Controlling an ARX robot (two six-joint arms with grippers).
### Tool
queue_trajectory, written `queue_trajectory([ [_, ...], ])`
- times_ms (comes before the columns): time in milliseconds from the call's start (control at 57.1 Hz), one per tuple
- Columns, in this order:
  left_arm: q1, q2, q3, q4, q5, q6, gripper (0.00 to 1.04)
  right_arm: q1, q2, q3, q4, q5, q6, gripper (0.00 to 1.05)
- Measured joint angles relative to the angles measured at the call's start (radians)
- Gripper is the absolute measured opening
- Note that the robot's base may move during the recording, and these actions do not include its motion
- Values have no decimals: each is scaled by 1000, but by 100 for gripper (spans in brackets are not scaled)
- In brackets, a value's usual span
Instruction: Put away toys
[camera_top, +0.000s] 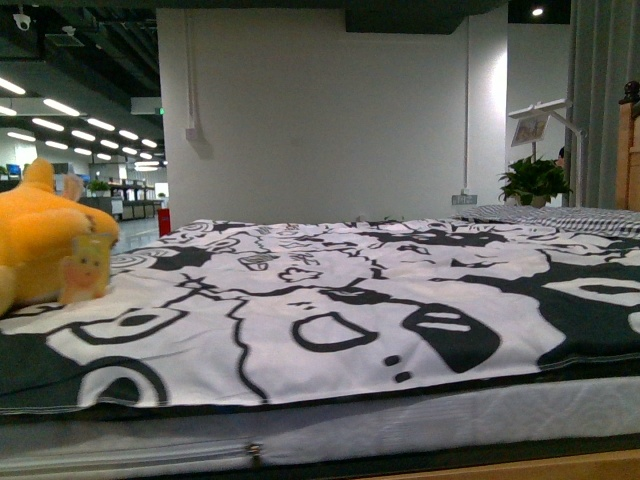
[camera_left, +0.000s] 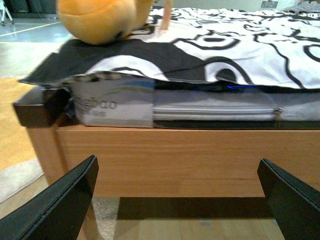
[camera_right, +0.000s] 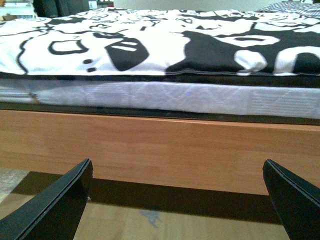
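Note:
The orange-yellow plush toy (camera_top: 38, 240) lies on the bed at the far left of the front view, with a paper tag (camera_top: 86, 267) hanging in front of it. Its rounded underside also shows in the left wrist view (camera_left: 100, 20), resting on the bed's corner. My left gripper (camera_left: 180, 200) is open and empty, low in front of the wooden bed frame (camera_left: 165, 155), below the toy. My right gripper (camera_right: 180, 200) is open and empty, low in front of the frame (camera_right: 165, 145) further along. Neither arm shows in the front view.
The bed carries a black-and-white patterned cover (camera_top: 350, 300) over a white mattress (camera_right: 175, 97). A white wall (camera_top: 330, 110) stands behind. A potted plant (camera_top: 533, 180) and a lamp stand (camera_top: 545, 115) are at the back right. Wood floor (camera_left: 200, 225) lies under the grippers.

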Motion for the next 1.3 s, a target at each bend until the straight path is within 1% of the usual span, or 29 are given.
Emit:
queue_trajectory([
  [1296,-1,-1,0,2,0,0,99,-1,0,0,-1,-2,0,104],
])
